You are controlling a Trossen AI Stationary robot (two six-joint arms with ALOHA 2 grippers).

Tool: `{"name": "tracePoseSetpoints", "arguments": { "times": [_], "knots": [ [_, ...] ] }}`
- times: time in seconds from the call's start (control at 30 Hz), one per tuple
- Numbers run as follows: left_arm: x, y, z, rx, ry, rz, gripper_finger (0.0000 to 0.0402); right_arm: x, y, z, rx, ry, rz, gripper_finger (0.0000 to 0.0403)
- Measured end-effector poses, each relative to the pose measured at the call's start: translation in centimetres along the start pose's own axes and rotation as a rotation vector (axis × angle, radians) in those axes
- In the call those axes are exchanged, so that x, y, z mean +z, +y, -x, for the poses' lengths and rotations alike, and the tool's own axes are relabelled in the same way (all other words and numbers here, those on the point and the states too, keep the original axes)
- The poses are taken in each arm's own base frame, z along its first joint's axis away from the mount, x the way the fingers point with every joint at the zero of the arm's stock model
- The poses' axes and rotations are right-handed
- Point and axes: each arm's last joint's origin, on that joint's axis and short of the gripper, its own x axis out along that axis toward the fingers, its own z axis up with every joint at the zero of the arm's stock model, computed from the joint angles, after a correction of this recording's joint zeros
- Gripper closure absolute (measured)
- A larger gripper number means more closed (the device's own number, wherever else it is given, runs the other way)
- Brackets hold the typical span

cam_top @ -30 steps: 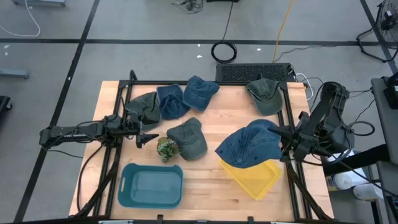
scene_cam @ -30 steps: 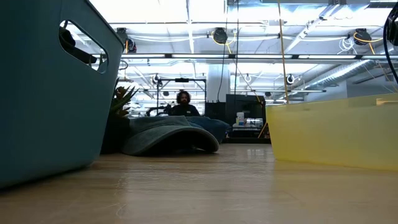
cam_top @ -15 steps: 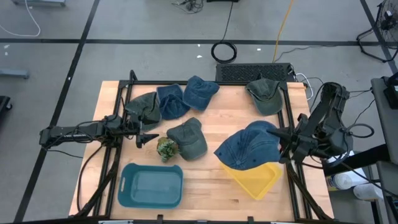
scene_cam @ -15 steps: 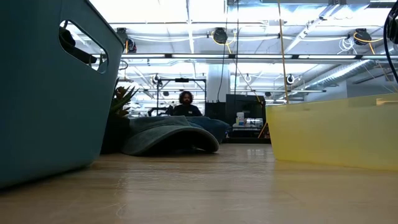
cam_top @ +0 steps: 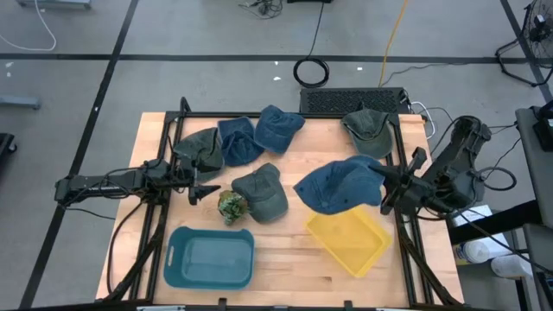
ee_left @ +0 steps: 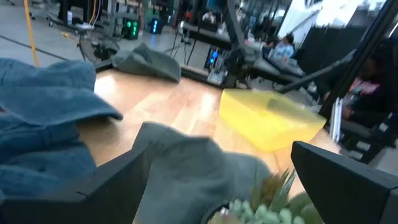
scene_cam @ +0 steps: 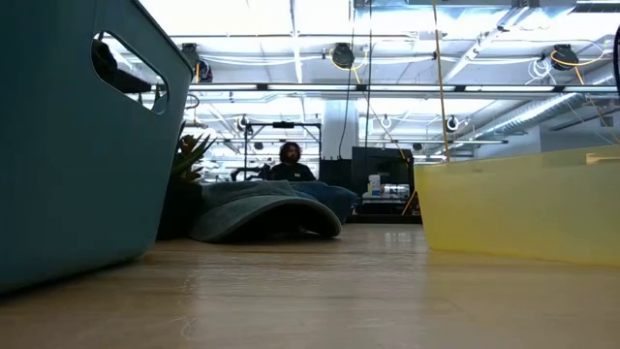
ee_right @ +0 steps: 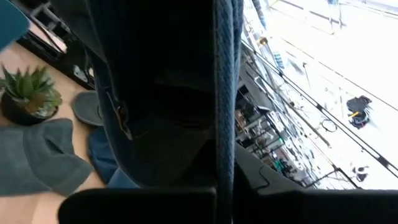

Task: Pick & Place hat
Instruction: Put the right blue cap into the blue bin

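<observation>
Hat point(cam_top: 339, 186) in right gripper's point(cam_top: 385, 184) shut fingers, long axis across table, crown leftward.

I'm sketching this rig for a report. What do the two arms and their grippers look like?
Both arms are dark, near black, built of slim jointed segments. The left gripper ends in two thin, pointed dark fingers; in its wrist view they look like flat, angular black slabs. The right gripper sits on a bulkier arm with black cables looping around it. I can make out no markings.

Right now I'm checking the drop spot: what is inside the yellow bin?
The yellow bin looks empty in the high view. The blue hat, held in the shut right gripper, hangs above the bin's far edge and hides that corner.
</observation>
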Motion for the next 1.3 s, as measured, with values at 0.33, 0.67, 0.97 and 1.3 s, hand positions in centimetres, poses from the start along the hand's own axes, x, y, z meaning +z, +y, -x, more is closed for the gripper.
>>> {"name": "tracePoseSetpoints", "arguments": {
  "times": [0.33,0.67,0.97,1.3],
  "knots": [
    [1.9,-0.3,0.2,-0.001,-0.216,0.177,0.0004,0.1,0.6,-1.1,-0.026,0.037,0.041,0.0403],
    [5.1,-1.4,0.7,0.011,-0.185,0.107,0.0005,1.0,1.5,-3.4,-0.079,0.055,0.012,0.0403],
    [10.8,-3.2,1.3,0.04,-0.133,-0.045,0.0005,2.7,0.1,-5.0,-0.18,0.029,-0.111,0.0403],
    [18.8,-5.7,0.4,0.019,-0.203,-0.183,0.0005,5.5,-1.2,-7.1,-0.22,-0.024,-0.218,0.0403]
  ]
}}
